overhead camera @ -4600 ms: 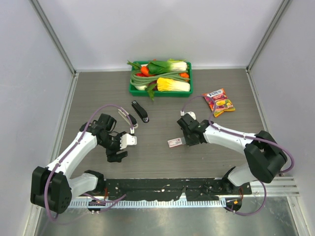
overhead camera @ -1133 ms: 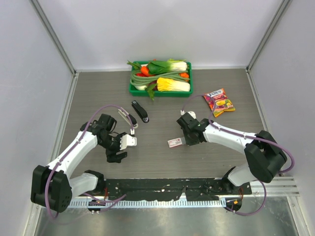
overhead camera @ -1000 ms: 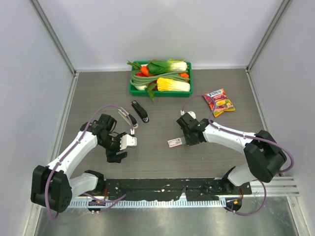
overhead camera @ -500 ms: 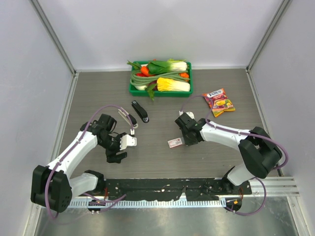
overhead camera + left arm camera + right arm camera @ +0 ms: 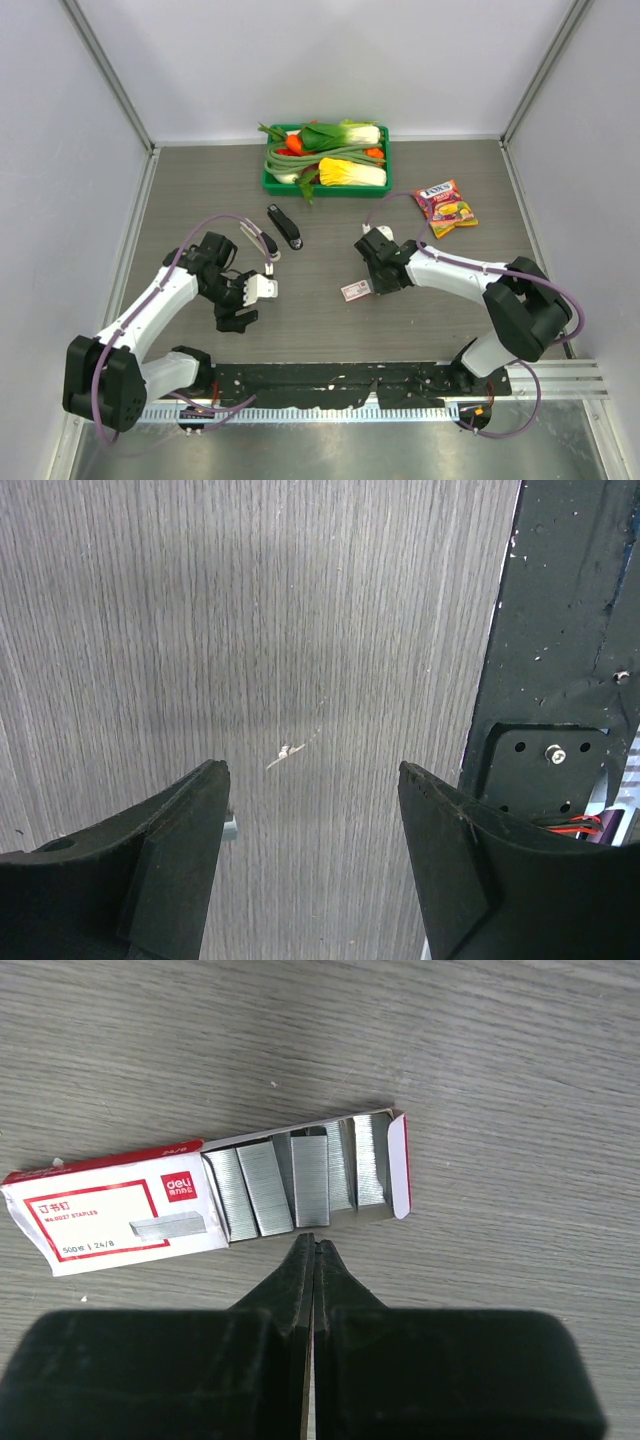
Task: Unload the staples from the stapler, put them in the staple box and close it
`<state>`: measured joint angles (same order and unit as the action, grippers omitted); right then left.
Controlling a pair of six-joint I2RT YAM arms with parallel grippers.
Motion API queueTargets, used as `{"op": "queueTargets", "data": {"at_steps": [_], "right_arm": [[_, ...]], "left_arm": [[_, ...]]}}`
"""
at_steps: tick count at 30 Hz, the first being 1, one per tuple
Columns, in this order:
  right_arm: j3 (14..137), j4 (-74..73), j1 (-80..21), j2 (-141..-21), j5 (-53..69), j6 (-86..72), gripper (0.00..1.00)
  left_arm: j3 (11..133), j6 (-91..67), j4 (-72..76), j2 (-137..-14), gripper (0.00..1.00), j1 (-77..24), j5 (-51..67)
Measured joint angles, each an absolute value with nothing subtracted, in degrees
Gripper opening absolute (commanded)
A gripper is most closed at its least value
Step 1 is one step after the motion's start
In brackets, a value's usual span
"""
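The black stapler [image 5: 285, 227] lies on the table in front of the green tray, apart from both grippers. My left gripper [image 5: 240, 311] is open and empty, low over bare table [image 5: 312, 780]. A small white scratch on the table top shows between its fingers, and a small grey piece [image 5: 231, 827] sits by the left finger. My right gripper [image 5: 377, 287] is shut, its tips [image 5: 312, 1241] at the long edge of the open pink-and-white staple box [image 5: 120, 1215], which holds several silver staple strips [image 5: 310, 1182]. The box also shows in the top view [image 5: 355, 291].
A green tray [image 5: 268, 184] of vegetables stands at the back centre. A red snack bag [image 5: 445, 207] lies at the back right. The black base rail [image 5: 570, 630] runs along the near edge, close to my left gripper.
My right gripper has shifted slightly left and away, staying shut beside the staple box. The left arm, the stapler and the box have not moved.
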<state>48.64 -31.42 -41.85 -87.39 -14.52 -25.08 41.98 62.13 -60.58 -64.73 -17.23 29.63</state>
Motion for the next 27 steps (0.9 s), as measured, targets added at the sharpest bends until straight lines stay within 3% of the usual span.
{"op": "queueTargets", "data": {"at_steps": [16,27], "right_arm": [[50.5,-32.0,-41.3,-84.2,-15.1,-24.3,0.01],[49.4,-27.2,-40.6,-86.3,-14.6,-24.3,0.01]], "left_arm": [[42.0,62.0,-60.9,-64.9,0.75,-17.2,28.9],[38.3,71.2,-59.0,-58.8,0.79,-17.2,18.5]]}}
